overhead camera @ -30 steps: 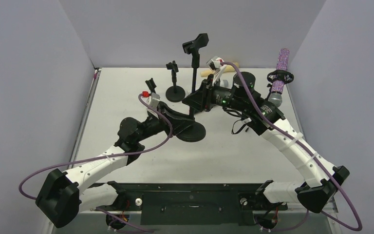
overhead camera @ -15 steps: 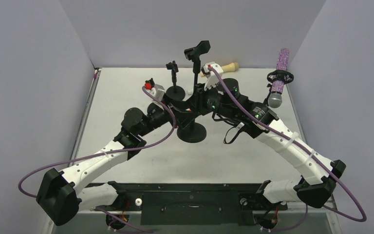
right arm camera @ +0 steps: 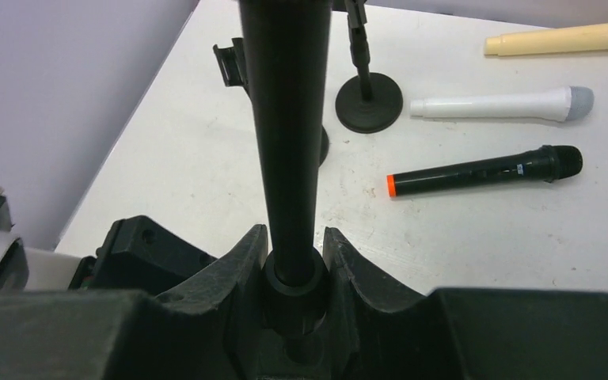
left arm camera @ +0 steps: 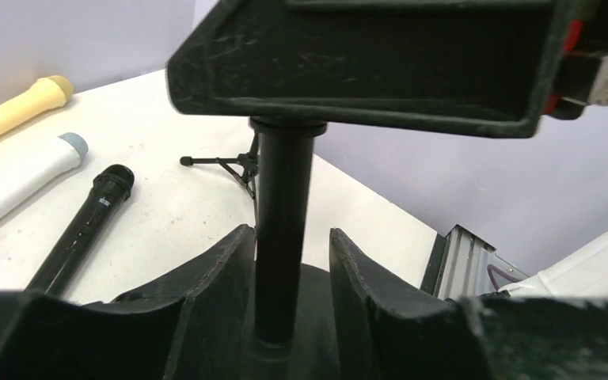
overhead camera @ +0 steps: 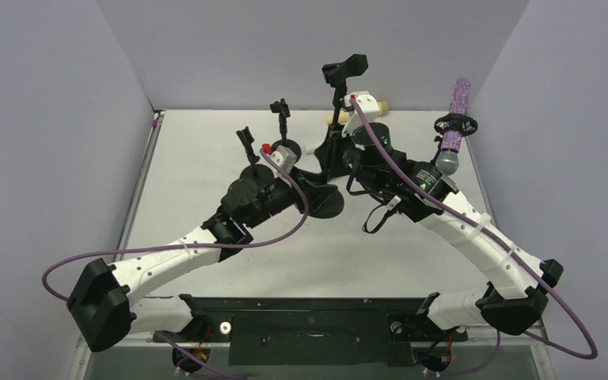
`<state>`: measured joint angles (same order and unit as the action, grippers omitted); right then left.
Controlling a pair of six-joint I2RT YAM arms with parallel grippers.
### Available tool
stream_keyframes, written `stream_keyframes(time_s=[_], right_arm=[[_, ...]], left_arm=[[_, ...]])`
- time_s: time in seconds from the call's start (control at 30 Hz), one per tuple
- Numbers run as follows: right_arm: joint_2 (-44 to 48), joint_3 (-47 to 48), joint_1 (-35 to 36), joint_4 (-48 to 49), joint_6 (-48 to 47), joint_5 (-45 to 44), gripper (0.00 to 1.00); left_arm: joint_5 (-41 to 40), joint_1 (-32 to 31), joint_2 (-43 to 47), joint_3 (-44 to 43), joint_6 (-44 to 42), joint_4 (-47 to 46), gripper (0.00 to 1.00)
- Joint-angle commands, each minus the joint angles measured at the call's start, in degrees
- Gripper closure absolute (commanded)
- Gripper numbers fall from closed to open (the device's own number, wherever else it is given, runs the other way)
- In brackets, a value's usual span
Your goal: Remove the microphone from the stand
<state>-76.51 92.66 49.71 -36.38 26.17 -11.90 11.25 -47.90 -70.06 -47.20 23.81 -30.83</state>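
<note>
Tall stand (overhead camera: 335, 119) mid-table, small stand (overhead camera: 282, 115) behind-left, microphone (overhead camera: 461, 96) in mount (overhead camera: 443, 123) far right, loose microphones (right arm camera: 497, 104) lying behind.

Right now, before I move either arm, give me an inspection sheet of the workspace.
Surface: white table, lightly scuffed.
Job's things: purple microphone, head down in its mount, far right, untouched.
Clutter: tall stand, clip empty; small round-base stand; cream microphone, white microphone, black microphone lying loose.
Grippers: left gripper open astride the tall stand's pole; right gripper shut on it.
Cables: purple cable looping off each arm.
Surroundings: grey walls, three sides.
</note>
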Motion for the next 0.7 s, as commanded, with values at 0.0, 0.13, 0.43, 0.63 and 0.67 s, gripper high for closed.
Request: stream_keyframes(time_s=[0.0, 0.13, 0.43, 0.63, 0.67], right_arm=[[-0.07, 3.1, 1.07, 4.13, 2.07, -4.5, 1.0], [-0.12, 2.17, 1.09, 4.63, 0.29, -3.17, 1.0], [2.68, -4.96, -12.18, 15.12, -7.58, 37.73, 1.0], [2.11, -14.36, -18.22, 52.37, 10.45, 68.18, 1.0], [1.78, -16.09, -19.03, 56.86, 13.85, 70.95, 1.0]], left_arm=[[-8.1, -2.68, -0.27, -0.41, -3.92, -3.99, 0.67], [-7.45, -2.48, -0.27, 0.03, -2.03, -5.32, 0.99], [16.38, 5.28, 4.12, 5.7, 13.27, -19.56, 1.0], [26.94, 6.54, 5.48, 5.77, 21.46, -29.9, 1.0], [27.27, 6.56, 5.6, 5.74, 21.9, -30.89, 1.0]])
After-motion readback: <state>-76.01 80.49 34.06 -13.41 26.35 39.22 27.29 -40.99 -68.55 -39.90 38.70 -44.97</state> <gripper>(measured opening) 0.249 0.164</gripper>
